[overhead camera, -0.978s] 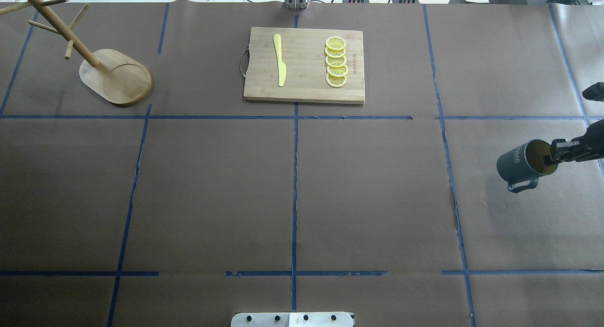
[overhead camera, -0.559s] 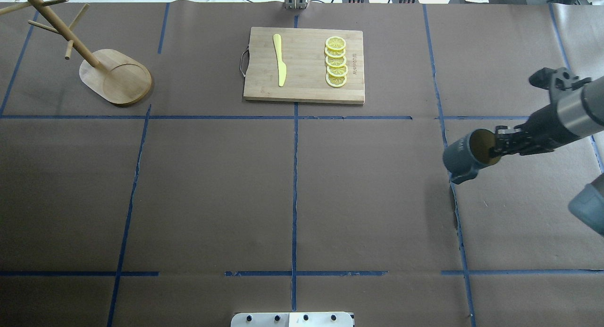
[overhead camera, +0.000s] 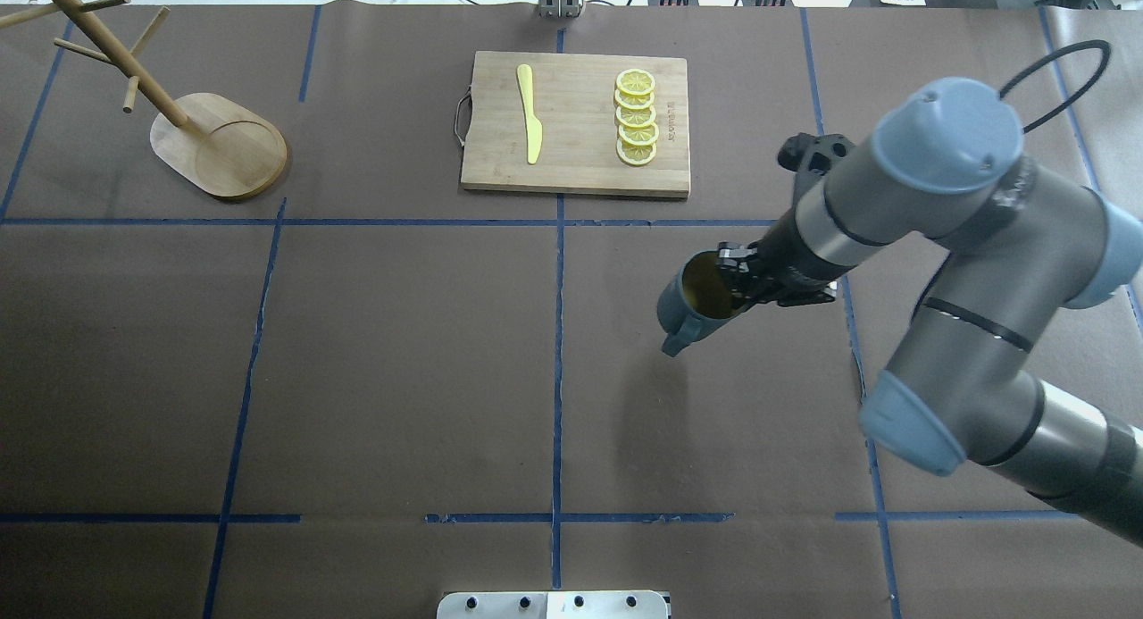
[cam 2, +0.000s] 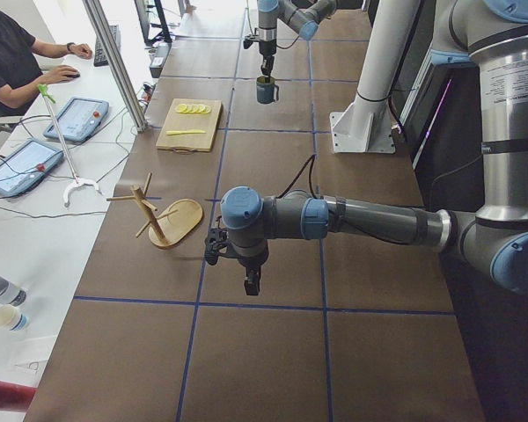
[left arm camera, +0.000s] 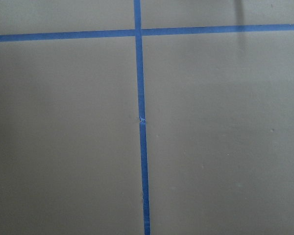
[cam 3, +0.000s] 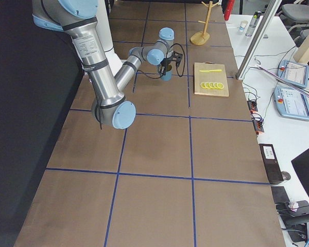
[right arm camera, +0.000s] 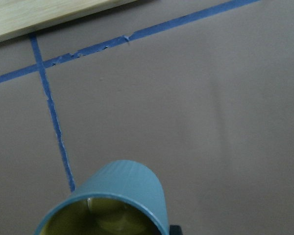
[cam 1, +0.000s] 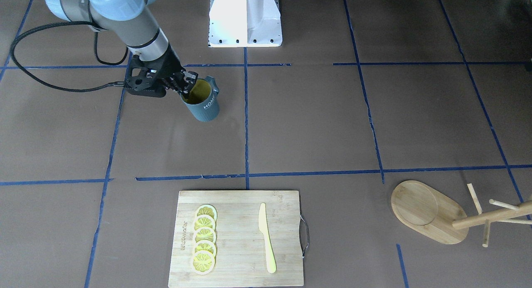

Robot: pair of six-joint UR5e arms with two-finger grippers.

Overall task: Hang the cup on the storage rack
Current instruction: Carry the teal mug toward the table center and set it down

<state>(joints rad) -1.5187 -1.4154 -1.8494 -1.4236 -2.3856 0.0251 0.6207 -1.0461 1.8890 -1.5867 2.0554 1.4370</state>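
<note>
The teal-grey cup (overhead camera: 689, 305) with yellow inside hangs tilted in the air just right of the table's middle, its handle toward the robot. My right gripper (overhead camera: 732, 284) is shut on its rim, one finger inside. The front view shows the cup (cam 1: 204, 104), its "HOME" lettering and the gripper (cam 1: 185, 88). The right wrist view shows the cup (right arm camera: 125, 196) from behind. The bamboo storage rack (overhead camera: 219, 146) stands at the far left, empty, and also shows in the front view (cam 1: 428, 211). My left gripper (cam 2: 251, 281) shows only in the left side view, well above the table; I cannot tell its state.
A bamboo cutting board (overhead camera: 576, 168) with several lemon slices (overhead camera: 636, 117) and a yellow knife (overhead camera: 529, 114) lies at the far middle. The left wrist view shows only brown paper with blue tape (left arm camera: 139, 122). An operator (cam 2: 9, 61) sits beyond the table's far side.
My right arm has carried the cup leftward from the table's right edge to just right of the centre line. The rack and cutting board have not moved.
</note>
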